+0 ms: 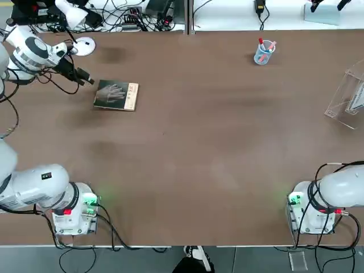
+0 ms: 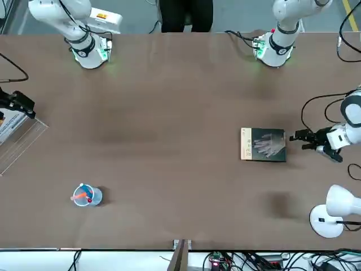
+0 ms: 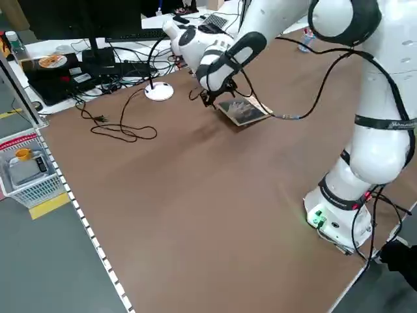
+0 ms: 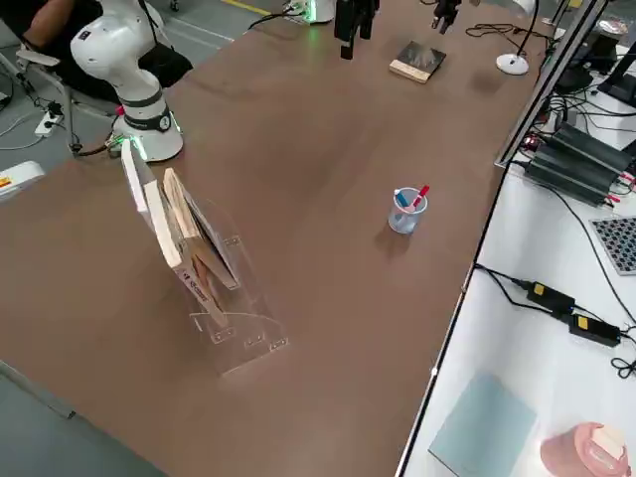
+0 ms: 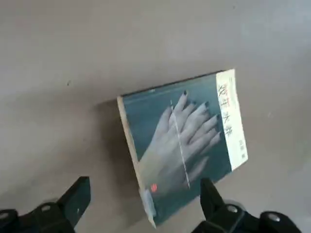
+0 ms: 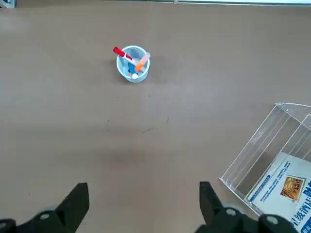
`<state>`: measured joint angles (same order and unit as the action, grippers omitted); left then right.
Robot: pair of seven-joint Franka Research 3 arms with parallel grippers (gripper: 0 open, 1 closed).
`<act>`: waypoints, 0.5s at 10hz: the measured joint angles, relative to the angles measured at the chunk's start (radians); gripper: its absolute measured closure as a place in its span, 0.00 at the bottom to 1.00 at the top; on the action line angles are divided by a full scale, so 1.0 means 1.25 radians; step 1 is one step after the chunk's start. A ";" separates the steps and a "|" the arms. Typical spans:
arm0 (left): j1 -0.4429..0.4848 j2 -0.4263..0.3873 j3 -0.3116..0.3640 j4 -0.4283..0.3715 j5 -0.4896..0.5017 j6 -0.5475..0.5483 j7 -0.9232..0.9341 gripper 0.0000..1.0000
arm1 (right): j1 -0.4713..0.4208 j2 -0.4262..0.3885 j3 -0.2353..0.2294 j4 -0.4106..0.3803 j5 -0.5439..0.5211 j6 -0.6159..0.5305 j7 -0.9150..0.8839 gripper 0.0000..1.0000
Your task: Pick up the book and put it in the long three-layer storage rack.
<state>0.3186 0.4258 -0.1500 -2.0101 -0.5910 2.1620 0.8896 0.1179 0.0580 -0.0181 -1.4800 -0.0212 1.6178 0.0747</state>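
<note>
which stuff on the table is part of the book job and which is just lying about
Part of the job:
- book
- clear storage rack, already holding books
- left gripper, open beside the book

Just lying about:
- pen cup
- white desk lamp
- right gripper, idle

Bright even light, soft faint shadows

The clear rack (image 1: 348,96) runs off the side of the top view. The small words on the book (image 5: 182,143) are too blurry to read.
</note>
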 joint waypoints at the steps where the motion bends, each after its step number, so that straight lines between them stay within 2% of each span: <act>1: 0.011 0.017 0.000 0.003 -0.032 0.000 0.035 0.00 | 0.000 0.000 0.000 0.000 0.000 0.000 0.000 0.00; 5: 0.034 0.067 0.000 0.016 -0.127 -0.002 0.115 0.00 | 0.000 0.000 0.001 0.000 0.000 0.000 0.001 0.00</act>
<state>0.3614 0.5092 -0.1500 -1.9899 -0.7498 2.1591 1.0335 0.1181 0.0580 -0.0171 -1.4802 -0.0211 1.6172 0.0756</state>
